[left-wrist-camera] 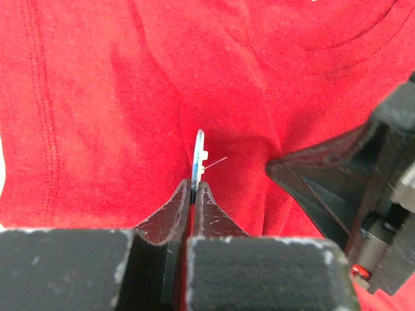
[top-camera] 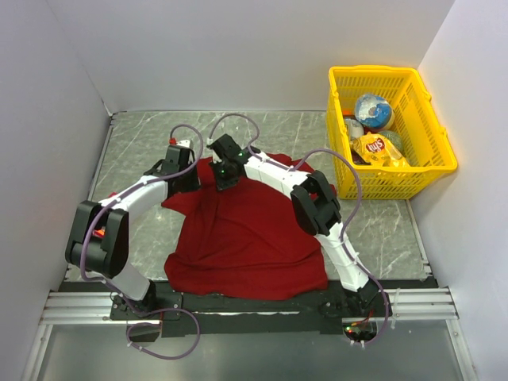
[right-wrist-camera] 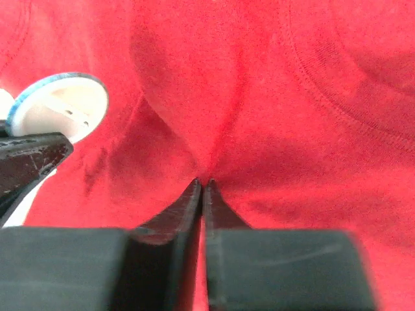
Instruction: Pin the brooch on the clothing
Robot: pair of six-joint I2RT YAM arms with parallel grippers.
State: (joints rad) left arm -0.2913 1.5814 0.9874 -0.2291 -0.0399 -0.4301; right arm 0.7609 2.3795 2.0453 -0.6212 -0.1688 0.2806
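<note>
top external: the clothing (top-camera: 246,238), a dark-red t-shirt, lies rumpled at the middle of the table (top-camera: 381,230). both arms arch over its far edge. the brooch is too small to make out here.

left wrist only: the brooch (left-wrist-camera: 200,152) seen edge-on, a thin whitish disc with a bluish rim. it stands upright out of the left gripper (left-wrist-camera: 193,186), whose fingers are pressed together on its lower edge. a fine pin wire juts from its back toward a raised fold of cloth; whether the tip touches cannot be told.

right wrist only: the brooch's flat white back, round, blue-edged, with a small clasp moulding. the right gripper (right-wrist-camera: 202,183) has its fingers closed tight on the foot of the same fold, just beside the curved neck seam.

surface: grey marbled tabletop, with a metal rail (top-camera: 254,305) along the near edge.

room: plain white walls (top-camera: 238,48) on three sides. a yellow basket (top-camera: 373,73) at far right holds snack packets (top-camera: 379,149).
</note>
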